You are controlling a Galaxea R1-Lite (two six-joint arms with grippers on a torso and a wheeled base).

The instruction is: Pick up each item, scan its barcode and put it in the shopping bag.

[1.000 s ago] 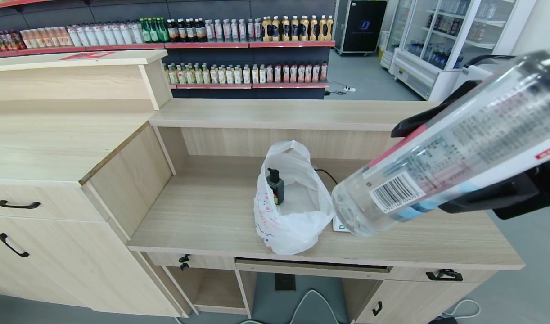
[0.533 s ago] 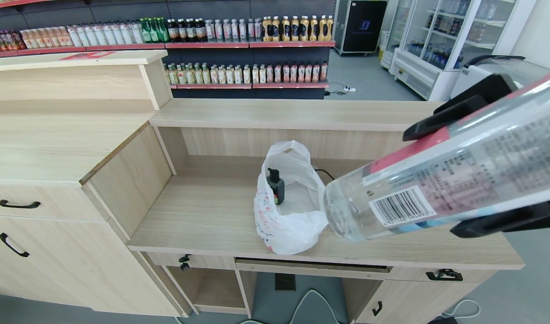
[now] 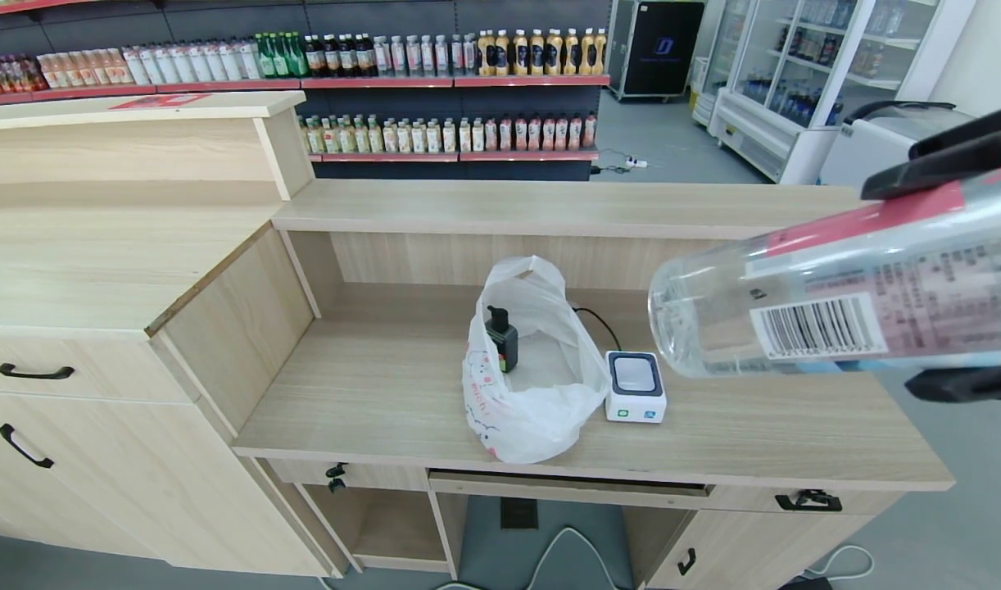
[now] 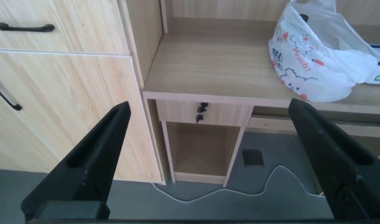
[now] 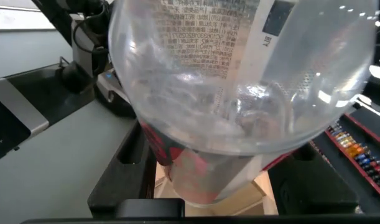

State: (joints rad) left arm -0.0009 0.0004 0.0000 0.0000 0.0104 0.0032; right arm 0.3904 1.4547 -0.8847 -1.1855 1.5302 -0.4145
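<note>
Scanning is judged the step in hand; the bottle (image 3: 836,319) is clamped lengthwise between the fingers of the right gripper (image 3: 894,287) at 3 o'clock, held aloft; its barcode (image 3: 820,328) faces up and should be rolled down toward the scanner (image 3: 636,385), at 8 o'clock from it, just beside the shopping bag (image 3: 517,410); the left gripper (image 4: 208,107) is spread wide, empty.

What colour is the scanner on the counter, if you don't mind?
Scanner is white with dark top rim; head view.
</note>
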